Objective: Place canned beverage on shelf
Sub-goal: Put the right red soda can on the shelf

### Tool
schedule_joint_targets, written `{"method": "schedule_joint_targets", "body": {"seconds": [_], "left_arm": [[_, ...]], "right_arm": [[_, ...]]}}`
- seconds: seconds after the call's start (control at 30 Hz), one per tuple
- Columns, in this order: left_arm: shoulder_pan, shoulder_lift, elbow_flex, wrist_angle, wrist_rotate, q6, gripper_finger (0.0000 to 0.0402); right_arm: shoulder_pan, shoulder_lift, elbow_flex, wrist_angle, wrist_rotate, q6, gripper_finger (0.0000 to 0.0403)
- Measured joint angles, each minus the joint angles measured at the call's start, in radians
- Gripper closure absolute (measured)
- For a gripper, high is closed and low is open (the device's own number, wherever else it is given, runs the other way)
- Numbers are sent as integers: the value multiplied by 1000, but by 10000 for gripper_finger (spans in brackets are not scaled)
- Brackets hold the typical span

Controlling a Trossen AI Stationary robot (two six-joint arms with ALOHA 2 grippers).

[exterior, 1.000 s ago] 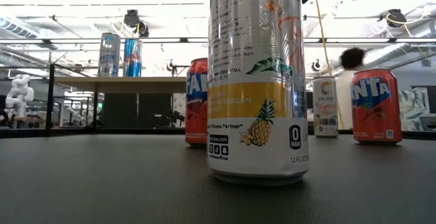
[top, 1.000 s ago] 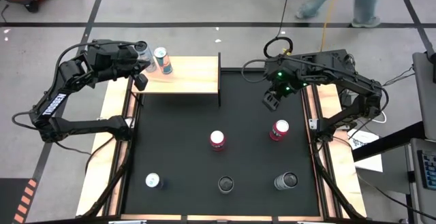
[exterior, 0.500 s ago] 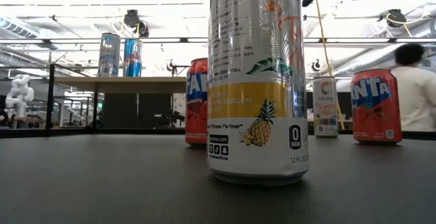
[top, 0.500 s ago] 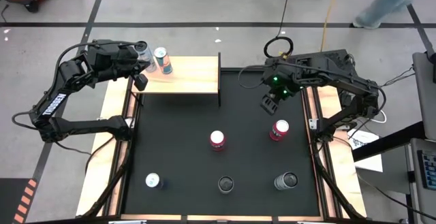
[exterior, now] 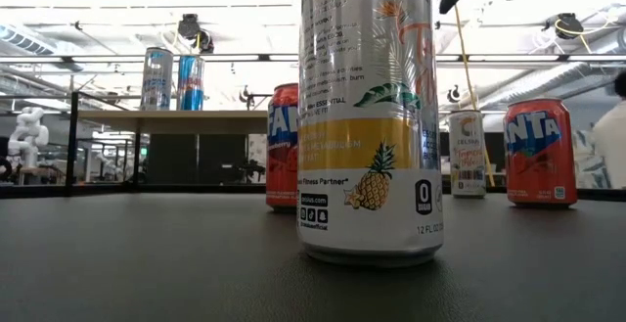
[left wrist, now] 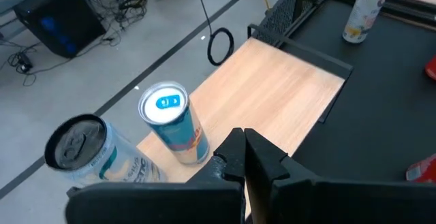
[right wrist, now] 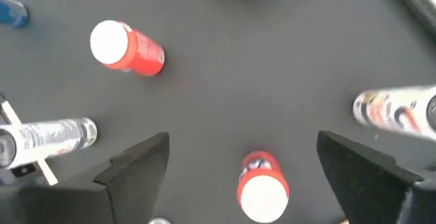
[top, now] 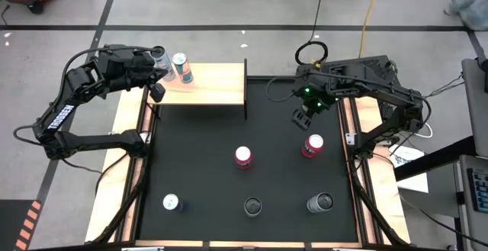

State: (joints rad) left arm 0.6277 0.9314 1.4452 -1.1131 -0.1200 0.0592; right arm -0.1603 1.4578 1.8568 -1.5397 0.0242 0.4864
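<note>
The left gripper [top: 158, 91], fingers pressed together, is hanging at the shelf [top: 217, 91], where two cans [top: 181, 67] are standing, while the right gripper [top: 303, 117], jaws spread wide, is hovering above a red can [top: 313, 145] on the black mat [top: 206, 167].

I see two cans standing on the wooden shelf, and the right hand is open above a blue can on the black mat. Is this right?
Not quite. The can under the open right hand is red, not blue; the high view and the right wrist view show it. The rest holds: two cans stand on the wooden shelf.
</note>
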Motion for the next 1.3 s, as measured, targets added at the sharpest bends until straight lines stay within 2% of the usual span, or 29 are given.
{"method": "schedule_joint_targets", "body": {"seconds": [0.2, 0.6, 0.8, 0.93, 1.1, 1.3], "left_arm": [[0, 0, 0, -25, 0, 0, 401], [0, 0, 0, -26, 0, 0, 401], [0, 0, 0, -26, 0, 0, 401], [0, 0, 0, -27, 0, 0, 401], [0, 0, 0, -42, 0, 0, 401], [0, 0, 0, -48, 1, 0, 401]], "right_arm": [[50, -2, -33, -30, 1, 48, 48], [205, -2, -288, -3, 0, 178, 50], [222, -15, -359, -28, -1, 251, 50], [223, -93, -420, -29, 17, 315, 50], [235, -280, -537, -6, 30, 430, 50], [235, -436, -644, 211, 50, 517, 51]]}}
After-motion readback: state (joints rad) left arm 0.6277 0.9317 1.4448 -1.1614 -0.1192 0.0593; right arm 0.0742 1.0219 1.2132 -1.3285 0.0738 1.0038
